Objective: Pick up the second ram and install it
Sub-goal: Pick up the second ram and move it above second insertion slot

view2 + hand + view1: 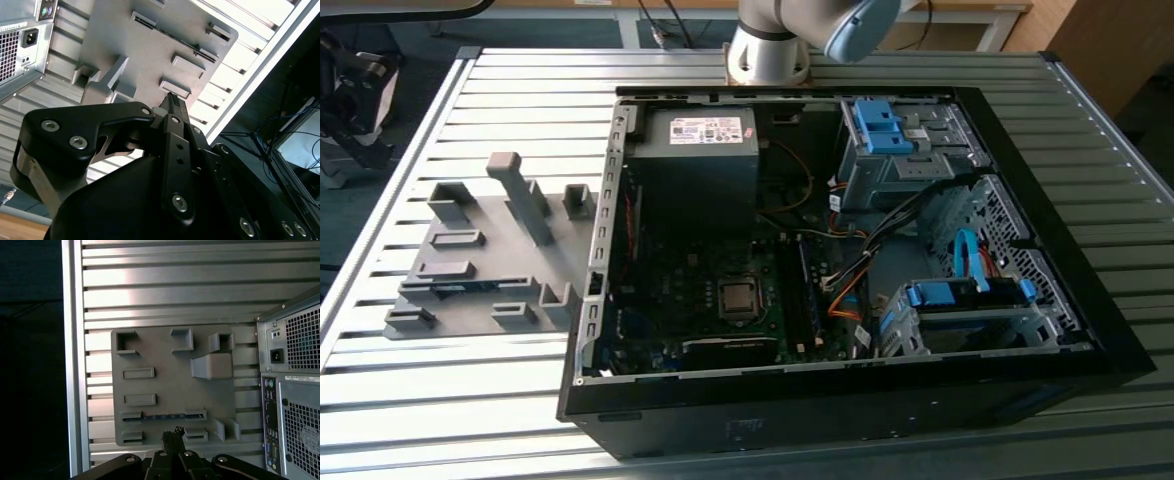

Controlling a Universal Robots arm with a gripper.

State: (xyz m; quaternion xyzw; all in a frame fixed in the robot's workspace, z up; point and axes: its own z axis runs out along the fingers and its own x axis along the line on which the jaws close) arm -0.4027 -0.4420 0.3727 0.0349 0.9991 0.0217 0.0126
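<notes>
In the exterior view, an open computer case (1107, 330) lies on a slatted metal table (454, 400), with the arm's base (767, 50) at the table's far edge behind it. The power supply (700, 165) inside carries a white label (703, 129); its print is too small to make out. A grey holder plate (507, 262) sits between the case and the table's edge on the exterior view's left. The second ram (460, 285) lies across this plate near its front edge, held between two slotted blocks.

In the second wrist view, the gripper (170, 97) has its black fingers pressed together with nothing between them, pointing at the holder plate (130, 50).

In the first wrist view, the gripper's (172, 432) closed tip shows over the holder plate (165, 360), just beside the second ram (162, 416), which rests in its block pair. The case's rear panel (295, 365) stands beside the plate; its sticker text is unreadable.
</notes>
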